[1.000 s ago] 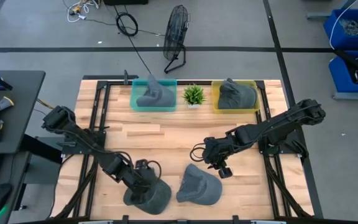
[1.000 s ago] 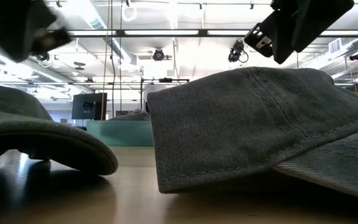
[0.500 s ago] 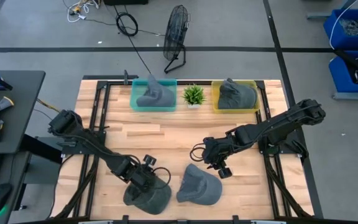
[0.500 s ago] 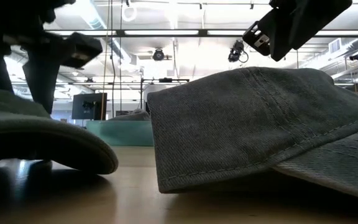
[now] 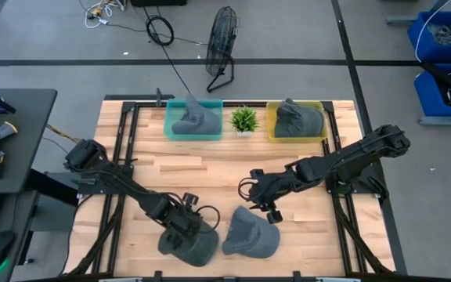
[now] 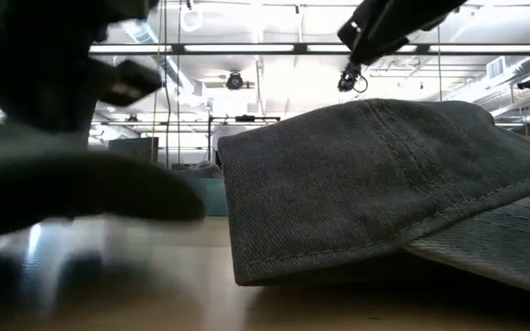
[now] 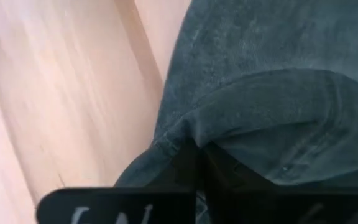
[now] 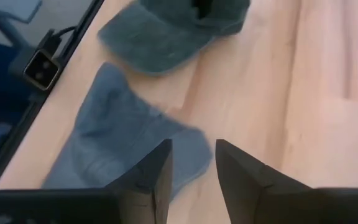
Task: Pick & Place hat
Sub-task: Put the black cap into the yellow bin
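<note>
Near the table's front edge, the left gripper [image 5: 185,227] is clamped on the left hat [image 5: 188,244], pinching a fold of its cloth. The right gripper [image 5: 263,205] hovers with fingers parted above the right hat [image 5: 250,233]. Both hats look soft, light and floppy; the stiffer brim or a bunched crown fold seems the safest hold.

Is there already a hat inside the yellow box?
Yes, the high view shows a grey hat sitting inside the yellow box at the far edge of the table.
</note>
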